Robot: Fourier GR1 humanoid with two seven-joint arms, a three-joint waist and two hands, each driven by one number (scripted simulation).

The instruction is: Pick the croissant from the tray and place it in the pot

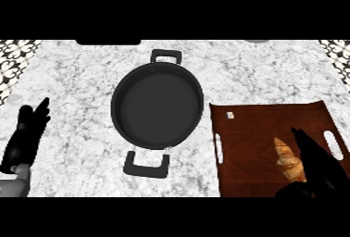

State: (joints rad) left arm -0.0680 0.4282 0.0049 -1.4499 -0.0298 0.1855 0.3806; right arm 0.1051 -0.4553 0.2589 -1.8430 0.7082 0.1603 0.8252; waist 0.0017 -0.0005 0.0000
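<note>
Hovering over the tray (253, 139) at four o'clock, my right hand (320, 169) had its fingers (304, 141) straight and open, holding nothing, just beside the croissant (288, 159). That croissant lay on the tray's brown surface, touching nothing else I could make out. At the bench's (75, 83) centre sat the dark pot (157, 106), handles at twelve and six. My left hand (26, 134) rested at nine o'clock, fingers up, open.
</note>
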